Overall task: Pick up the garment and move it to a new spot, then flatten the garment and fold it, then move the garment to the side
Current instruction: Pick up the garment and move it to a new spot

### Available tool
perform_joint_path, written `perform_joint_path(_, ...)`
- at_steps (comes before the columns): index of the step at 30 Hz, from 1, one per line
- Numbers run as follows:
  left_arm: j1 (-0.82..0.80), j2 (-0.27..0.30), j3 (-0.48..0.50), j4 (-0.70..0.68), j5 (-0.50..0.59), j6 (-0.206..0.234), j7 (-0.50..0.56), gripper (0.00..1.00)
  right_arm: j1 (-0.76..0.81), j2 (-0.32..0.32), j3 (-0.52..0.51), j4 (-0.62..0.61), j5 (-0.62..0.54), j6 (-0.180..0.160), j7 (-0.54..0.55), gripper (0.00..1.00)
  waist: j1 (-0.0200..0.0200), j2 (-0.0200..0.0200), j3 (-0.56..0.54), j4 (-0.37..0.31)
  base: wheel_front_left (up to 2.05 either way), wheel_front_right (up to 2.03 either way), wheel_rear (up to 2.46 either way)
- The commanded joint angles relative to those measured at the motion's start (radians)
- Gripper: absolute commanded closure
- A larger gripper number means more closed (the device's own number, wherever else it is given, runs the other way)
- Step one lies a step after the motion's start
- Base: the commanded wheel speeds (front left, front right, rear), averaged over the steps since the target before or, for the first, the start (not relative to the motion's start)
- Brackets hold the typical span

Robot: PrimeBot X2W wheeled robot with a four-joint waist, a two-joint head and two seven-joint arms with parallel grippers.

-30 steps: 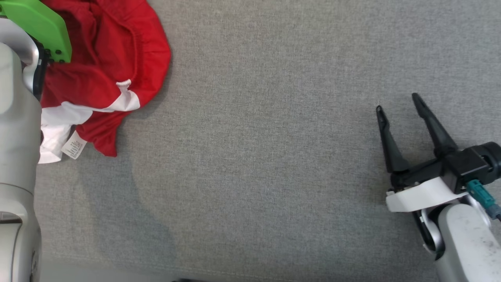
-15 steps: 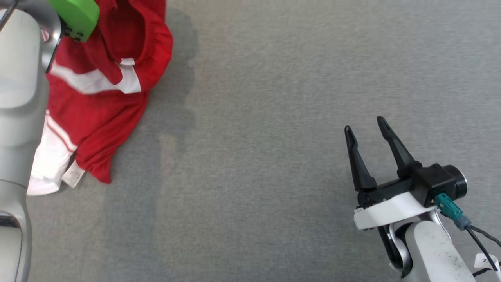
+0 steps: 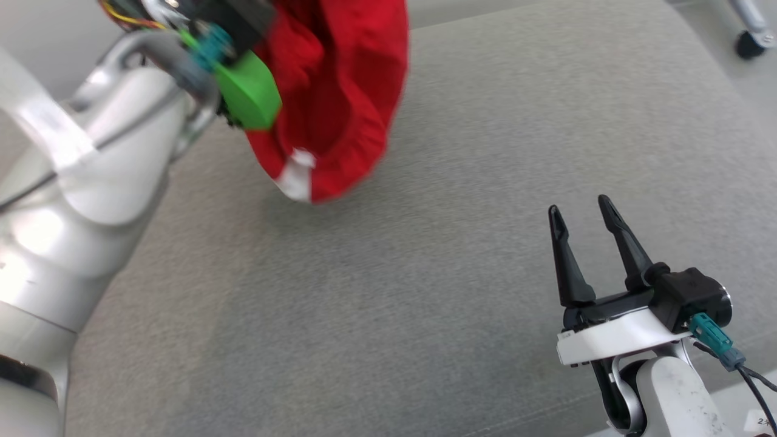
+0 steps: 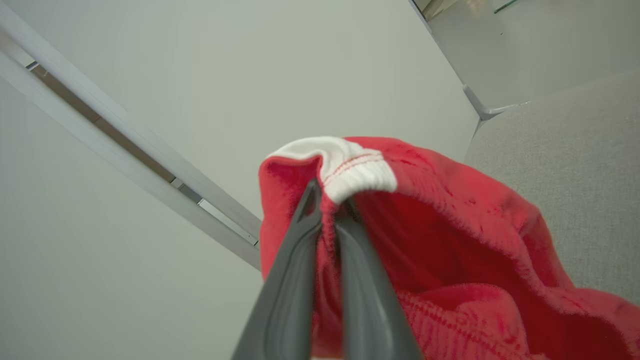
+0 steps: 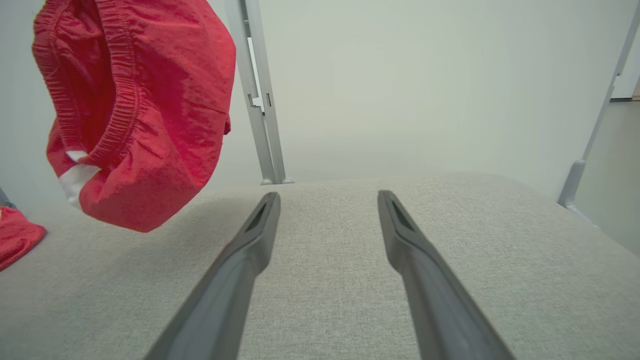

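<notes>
— Garment [image 3: 340, 91]: where?
— Hanging clear of the grey padded surface [image 3: 425, 273], toward its far left part. Red, bunched, white trim at the low end. Pinched at a white-ribbed hem by the left gripper [image 4: 327, 200], fingers clamped tight on the cloth.
— And the right gripper [image 3: 580, 205]?
— Spread wide, nothing between the fingers. Low over the near right of the surface, well apart from the cloth.
— So how far along?
— Early, by the look of it. Picked up, yes, but not yet set down at a new spot. Seems mid-carry, to judge by the blur in the head view.
— Left to do?
— Nearly everything: lay down, spread flat, fold, shift aside. Likely to need both grippers for the flattening, given how crumpled.
— Anything else red?
— A scrap [image 5: 15, 235] lying at the surface's edge in the right wrist view. Same garment or another piece: cannot tell.
</notes>
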Motion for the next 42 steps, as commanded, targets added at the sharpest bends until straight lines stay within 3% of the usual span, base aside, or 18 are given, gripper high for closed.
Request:
perform_joint_path(1, 0.03, 0.011, -0.041, -0.014, 0.022, 0.003, -0.005, 1.0, 0.018, 0.001, -0.002, -0.005, 0.01, 0.0, -0.001, 0.0, 0.0, -0.0001, -0.052, -0.138, 0.0, 0.0, 0.0)
perform_joint_path(9, 0.26, -0.051, -0.161, -0.068, 0.022, 0.035, -0.036, 1.0, 0.009, 0.001, -0.007, -0.026, 0.028, 0.0, -0.001, 0.0, 0.0, -0.0001, 0.017, -0.177, 0.0, 0.0, 0.0)
perform_joint_path(15, 0.462, -0.116, -0.213, -0.026, -0.057, 0.011, -0.044, 1.0, -0.011, 0.001, 0.004, -0.028, 0.022, 0.0, -0.001, 0.0, 0.0, -0.0001, 0.066, -0.151, 0.0, 0.0, 0.0)
perform_joint_path(18, 0.517, -0.133, -0.194, -0.043, -0.089, 0.006, -0.044, 1.0, -0.015, 0.001, 0.001, -0.025, 0.014, 0.0, -0.001, 0.0, 0.0, -0.0001, 0.062, -0.129, 0.0, 0.0, 0.0)
perform_joint_path(20, 0.547, -0.142, -0.176, -0.065, -0.086, 0.004, -0.043, 0.0, -0.011, 0.001, 0.004, -0.021, 0.006, 0.0, -0.001, 0.0, 0.0, -0.0001, 0.048, -0.109, 0.0, 0.0, 0.0)
perform_joint_path(27, 0.692, -0.139, -0.085, -0.194, -0.095, 0.02, -0.043, 0.0, 0.047, 0.0, 0.008, 0.004, -0.018, 0.0, -0.001, 0.0, 0.0, -0.0001, -0.086, 0.005, 0.0, 0.0, 0.0)
perform_joint_path(32, 0.837, -0.107, 0.008, -0.295, -0.122, 0.075, -0.042, 0.0, 0.091, -0.001, 0.012, 0.018, -0.018, 0.0, -0.001, 0.0, 0.0, -0.0001, -0.173, 0.093, 0.0, 0.0, 0.0)
perform_joint_path(37, 1.022, -0.101, 0.201, -0.43, -0.175, 0.161, -0.042, 0.0, 0.126, 0.0, 0.004, 0.023, -0.021, 0.0, -0.001, 0.0, 0.0, -0.0001, -0.218, 0.178, 0.0, 0.0, 0.0)
perform_joint_path(42, 1.185, -0.153, 0.412, -0.512, -0.174, 0.215, -0.042, 0.0, 0.159, 0.0, -0.02, 0.028, -0.017, 0.0, -0.001, 0.0, 0.0, -0.0001, -0.249, 0.23, 0.0, 0.0, 0.0)
